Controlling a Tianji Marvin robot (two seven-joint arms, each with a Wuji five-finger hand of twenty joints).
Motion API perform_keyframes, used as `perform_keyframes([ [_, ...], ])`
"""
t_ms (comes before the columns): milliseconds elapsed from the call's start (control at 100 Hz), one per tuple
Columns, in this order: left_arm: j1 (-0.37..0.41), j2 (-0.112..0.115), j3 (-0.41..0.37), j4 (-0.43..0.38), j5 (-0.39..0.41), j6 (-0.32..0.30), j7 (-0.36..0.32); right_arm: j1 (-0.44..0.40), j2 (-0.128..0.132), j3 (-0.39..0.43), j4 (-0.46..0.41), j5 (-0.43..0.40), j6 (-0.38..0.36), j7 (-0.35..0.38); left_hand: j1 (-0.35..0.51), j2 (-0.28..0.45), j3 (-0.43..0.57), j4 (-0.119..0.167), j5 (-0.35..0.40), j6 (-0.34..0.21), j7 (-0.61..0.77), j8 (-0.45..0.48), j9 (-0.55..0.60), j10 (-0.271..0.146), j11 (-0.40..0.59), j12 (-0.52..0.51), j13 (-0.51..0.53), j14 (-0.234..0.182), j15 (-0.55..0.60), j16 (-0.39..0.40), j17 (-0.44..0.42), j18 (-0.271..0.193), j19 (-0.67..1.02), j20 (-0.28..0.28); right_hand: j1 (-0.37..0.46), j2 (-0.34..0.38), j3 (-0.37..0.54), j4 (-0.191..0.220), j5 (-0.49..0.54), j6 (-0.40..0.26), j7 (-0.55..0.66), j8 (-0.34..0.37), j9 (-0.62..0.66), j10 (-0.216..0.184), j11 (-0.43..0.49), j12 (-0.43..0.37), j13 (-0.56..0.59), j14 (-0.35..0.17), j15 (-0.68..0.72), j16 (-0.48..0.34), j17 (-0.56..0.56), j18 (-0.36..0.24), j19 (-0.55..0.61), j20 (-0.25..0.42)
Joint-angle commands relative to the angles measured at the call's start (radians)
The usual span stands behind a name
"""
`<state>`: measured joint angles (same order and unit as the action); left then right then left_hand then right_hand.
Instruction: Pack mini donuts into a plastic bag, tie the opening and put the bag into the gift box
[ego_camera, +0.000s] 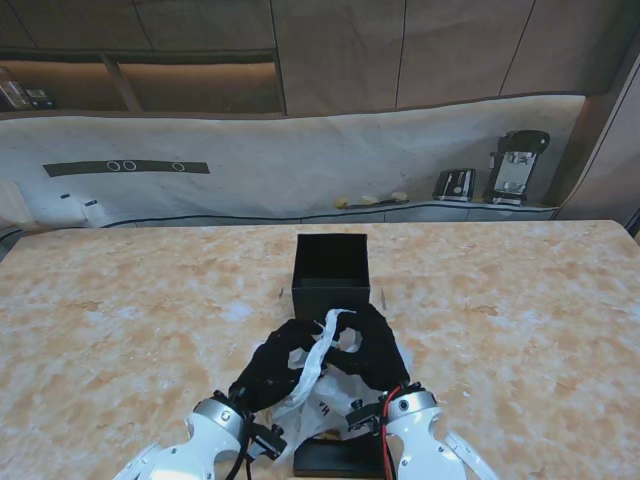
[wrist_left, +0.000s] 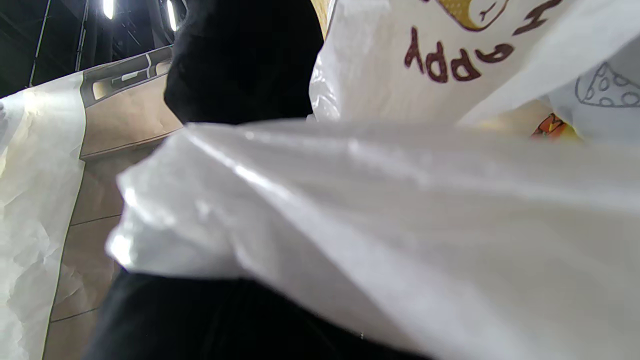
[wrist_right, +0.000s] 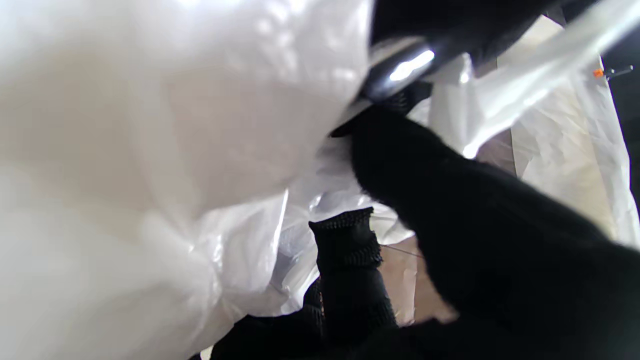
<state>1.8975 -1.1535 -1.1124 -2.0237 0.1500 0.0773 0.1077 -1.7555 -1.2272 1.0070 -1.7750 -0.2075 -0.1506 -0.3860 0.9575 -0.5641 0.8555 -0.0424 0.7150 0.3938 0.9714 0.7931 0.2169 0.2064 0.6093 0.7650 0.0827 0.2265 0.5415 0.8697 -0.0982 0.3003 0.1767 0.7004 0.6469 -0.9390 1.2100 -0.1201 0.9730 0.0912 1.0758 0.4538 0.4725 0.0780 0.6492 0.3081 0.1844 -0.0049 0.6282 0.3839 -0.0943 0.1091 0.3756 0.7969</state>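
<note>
A white plastic bag (ego_camera: 322, 392) with brown and yellow print lies on the table close to me, between my two black-gloved hands. Its twisted handles (ego_camera: 322, 345) rise between the fingers. My left hand (ego_camera: 272, 365) grips one strip of the bag (wrist_left: 380, 210). My right hand (ego_camera: 372, 345) is closed on the other strip, with film bunched against its fingers (wrist_right: 450, 200). The black gift box (ego_camera: 331, 272) stands open just beyond the hands. No donuts show; the bag hides its contents.
A dark flat piece (ego_camera: 335, 458) lies at the table's near edge between my wrists. The marble table (ego_camera: 120, 310) stretches to both sides. Beyond it, a printed kitchen backdrop pictures appliances (ego_camera: 515, 168).
</note>
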Motion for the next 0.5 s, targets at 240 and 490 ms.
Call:
perform_keyframes([
  [240,-0.014,-0.006,-0.011,0.01,0.095,-0.038,0.025,-0.051,0.005,0.024,-0.055,0.085,0.01,0.067,0.015,0.001,0.02,0.025,0.004,-0.064,0.046,0.003,-0.042,-0.028,0.0,0.0,-0.024,-0.032,-0.021,0.021,-0.014,-0.036,-0.005,0.024,0.048,-0.049,0.265,0.089,0.026,-0.03,0.061,0.196,0.054,0.012,-0.003,0.034,-0.008,-0.056,-0.005,0.018,-0.009,-0.063,-0.039,-0.034],
  [490,-0.033,-0.014,-0.008,0.034,0.144,-0.05,0.073,-0.096,0.021,0.062,-0.115,0.177,-0.004,0.141,0.02,0.043,0.019,0.02,-0.054,-0.016,0.069,0.054,-0.043,-0.034,-0.006,-0.009,-0.026,-0.043,-0.038,0.022,-0.013,-0.044,-0.003,0.029,0.04,-0.052,0.308,0.109,0.028,-0.022,0.071,0.285,0.042,0.002,0.019,0.064,-0.018,-0.065,0.026,0.057,-0.004,-0.077,-0.043,-0.048],
])
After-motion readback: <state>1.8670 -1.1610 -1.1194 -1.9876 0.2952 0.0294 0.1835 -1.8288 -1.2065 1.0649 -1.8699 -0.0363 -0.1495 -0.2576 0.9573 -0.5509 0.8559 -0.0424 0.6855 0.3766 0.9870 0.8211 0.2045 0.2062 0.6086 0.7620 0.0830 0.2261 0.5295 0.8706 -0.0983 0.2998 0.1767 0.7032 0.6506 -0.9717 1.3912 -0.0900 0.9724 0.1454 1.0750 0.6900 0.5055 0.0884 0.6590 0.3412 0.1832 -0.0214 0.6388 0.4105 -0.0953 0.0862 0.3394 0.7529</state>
